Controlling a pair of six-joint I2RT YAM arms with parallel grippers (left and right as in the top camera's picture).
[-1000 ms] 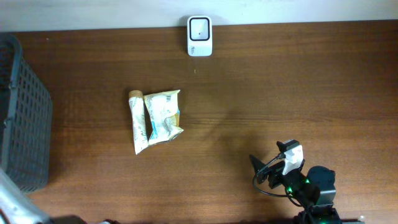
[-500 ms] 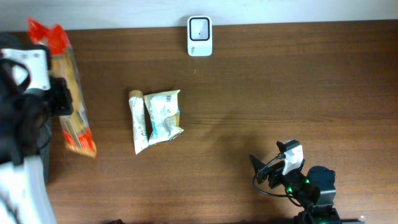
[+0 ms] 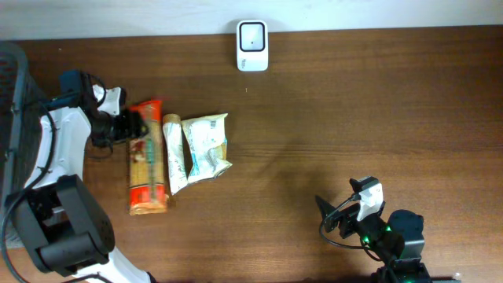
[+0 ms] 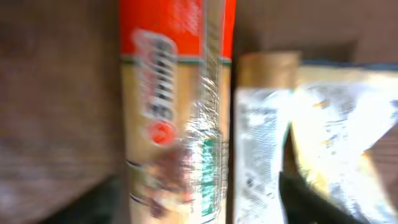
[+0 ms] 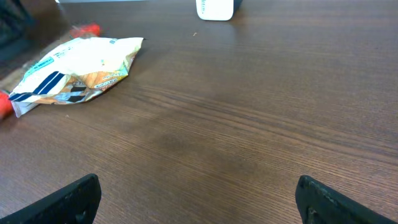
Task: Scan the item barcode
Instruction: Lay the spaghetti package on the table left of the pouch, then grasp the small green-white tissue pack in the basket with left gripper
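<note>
from overhead, the long orange-red packet (image 3: pixel 148 165) lies flat on the wooden table (image 3: pixel 354 118), left of centre. it is just beside a narrow white packet (image 3: pixel 174 153), which touches a larger white snack bag (image 3: pixel 206 145). all three are well apart from the white scanner (image 3: pixel 252 34) at the far edge. the left gripper (image 3: pixel 130 124) sits at the packet's red far end

only the left wrist view shows how that gripper stands. it is blurred, but the dark fingers (image 4: pixel 308 199) show in the two lower corners, spread wider than the packet, one of them over the white packets. the jaws are wide apart and grip nothing. the print on the packet is too blurred to read

the right wrist view shows the right gripper (image 5: pixel 199 194) low over bare wood near the table's near right corner, jaws spread wide and holding nothing. it also shows the snack bag side-on and puffed

a dark mesh basket (image 3: pixel 14 75) stands at the left edge, seen only from overhead. the arm hides most of it, so its contents cannot be told
</note>
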